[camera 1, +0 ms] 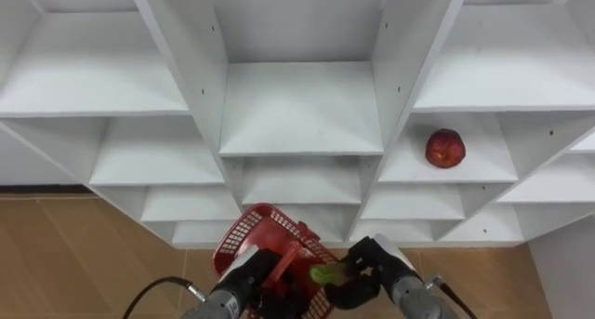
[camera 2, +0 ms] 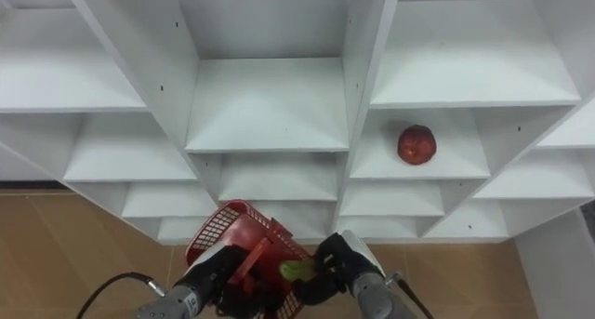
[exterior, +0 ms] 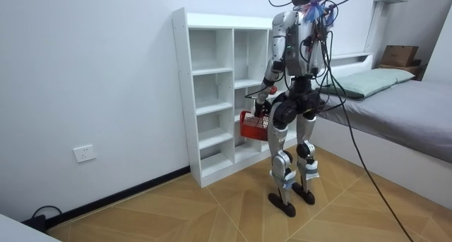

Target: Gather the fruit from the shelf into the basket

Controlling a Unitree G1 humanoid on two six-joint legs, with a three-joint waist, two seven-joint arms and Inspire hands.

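Nearest you, your left hand (camera 1: 244,274) has its fingers clenched on the near side of the red plastic mesh basket (camera 1: 244,228), carrying it low in front of the body. Your right hand (camera 1: 383,265) has its fingers grasping a small green fruit (camera 1: 324,274) right at the basket's edge, so that fruit looks about to go in rather than already dropped. You cannot tell from here what else lies inside the basket. Beyond the hands, a strip of wooden floor (camera 1: 74,254) separates you from the white open-shelved closet (camera 1: 297,105), which the room view shows you standing directly before. One round red apple (camera 1: 445,148) sits on a shelf in the right-hand column, above and to the right of your right hand. It appears to be the only fruit left to collect, since the other compartments in view are bare. Nothing blocks the reach to it but the upright divider beside it. A grey bed (exterior: 409,108) stands at the room view's right, right next to the closet.
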